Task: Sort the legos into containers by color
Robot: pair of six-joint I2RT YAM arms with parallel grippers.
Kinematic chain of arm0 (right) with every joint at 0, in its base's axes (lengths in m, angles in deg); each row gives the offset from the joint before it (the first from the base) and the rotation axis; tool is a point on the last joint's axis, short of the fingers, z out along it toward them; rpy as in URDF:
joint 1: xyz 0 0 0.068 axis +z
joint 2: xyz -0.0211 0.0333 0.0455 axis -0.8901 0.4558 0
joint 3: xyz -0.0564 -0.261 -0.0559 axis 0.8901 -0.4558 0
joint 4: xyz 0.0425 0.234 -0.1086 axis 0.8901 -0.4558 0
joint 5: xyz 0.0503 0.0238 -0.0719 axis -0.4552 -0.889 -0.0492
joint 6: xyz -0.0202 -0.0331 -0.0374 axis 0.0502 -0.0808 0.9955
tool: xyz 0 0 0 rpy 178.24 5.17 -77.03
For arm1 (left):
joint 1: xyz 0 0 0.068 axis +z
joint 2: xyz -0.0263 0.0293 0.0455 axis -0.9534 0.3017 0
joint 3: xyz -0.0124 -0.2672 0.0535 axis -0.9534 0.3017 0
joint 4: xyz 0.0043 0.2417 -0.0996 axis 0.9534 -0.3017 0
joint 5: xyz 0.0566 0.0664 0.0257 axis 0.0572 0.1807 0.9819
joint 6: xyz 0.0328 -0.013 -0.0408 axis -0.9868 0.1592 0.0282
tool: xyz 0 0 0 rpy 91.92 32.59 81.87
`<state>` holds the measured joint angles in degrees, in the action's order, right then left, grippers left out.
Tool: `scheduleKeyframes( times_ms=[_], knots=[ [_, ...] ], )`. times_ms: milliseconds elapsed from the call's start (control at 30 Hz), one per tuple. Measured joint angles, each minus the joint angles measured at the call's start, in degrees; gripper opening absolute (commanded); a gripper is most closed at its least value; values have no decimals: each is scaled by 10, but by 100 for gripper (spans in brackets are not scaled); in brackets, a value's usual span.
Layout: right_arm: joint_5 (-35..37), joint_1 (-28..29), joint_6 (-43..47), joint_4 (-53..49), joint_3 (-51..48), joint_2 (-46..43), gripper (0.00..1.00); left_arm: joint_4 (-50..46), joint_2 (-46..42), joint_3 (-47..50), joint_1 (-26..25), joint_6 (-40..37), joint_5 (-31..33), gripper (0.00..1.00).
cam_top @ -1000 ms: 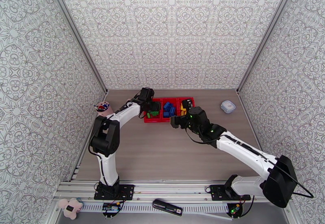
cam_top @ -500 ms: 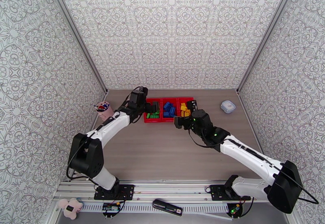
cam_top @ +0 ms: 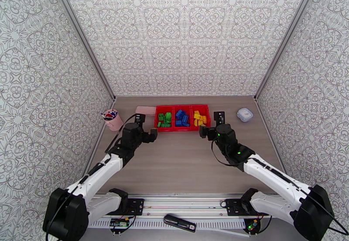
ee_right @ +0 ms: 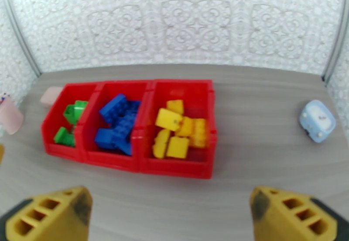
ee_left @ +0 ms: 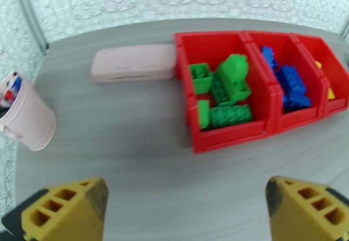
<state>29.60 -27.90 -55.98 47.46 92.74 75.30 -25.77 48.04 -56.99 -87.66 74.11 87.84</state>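
The three joined red containers (cam_top: pixel 174 129) stand at the back middle of the table. Green legos (cam_top: pixel 164 120) fill the left bin, blue legos (cam_top: pixel 182 118) the middle one, yellow legos (cam_top: pixel 200 118) the right one. My left gripper (cam_top: pixel 147 125) hovers open just left of the bins and nearer to me, with nothing between its fingers. My right gripper (cam_top: pixel 211 124) is open and empty off the right front corner. The left wrist view has the green legos (ee_left: pixel 222 93) ahead of the open gripper (ee_left: pixel 185 211). Yellow legos (ee_right: pixel 181 130) lie beyond the right gripper (ee_right: pixel 170 218).
A pink cup (cam_top: pixel 113 119) with pens stands at the left edge. A flat pink case (cam_top: pixel 145 109) lies against the bins' left end. A small white round box (cam_top: pixel 244 115) sits to the right. Patterned walls enclose the table on three sides.
Both grippers have pulled back from over the bins toward the near side. The left arm has drawn back to the left; the right gripper has shifted right.
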Motion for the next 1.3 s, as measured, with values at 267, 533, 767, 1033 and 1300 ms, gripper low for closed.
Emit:
scheduleKeyframes(
  times_ms=[267,533,767,1033,1300],
  knots=[
    [19,-74,64,114,-54,32,100,64,-57,79,68,-21,3,100],
    [-4,-163,137,226,-82,123,100,183,-23,134,137,-70,-33,100],
    [-27,-223,166,261,-78,159,100,294,57,152,163,-79,-33,100],
    [-52,-281,165,336,-114,189,100,403,120,162,220,-65,-53,100],
    [-115,-320,146,438,-191,230,100,487,189,162,240,-30,-88,100]
  ],
)
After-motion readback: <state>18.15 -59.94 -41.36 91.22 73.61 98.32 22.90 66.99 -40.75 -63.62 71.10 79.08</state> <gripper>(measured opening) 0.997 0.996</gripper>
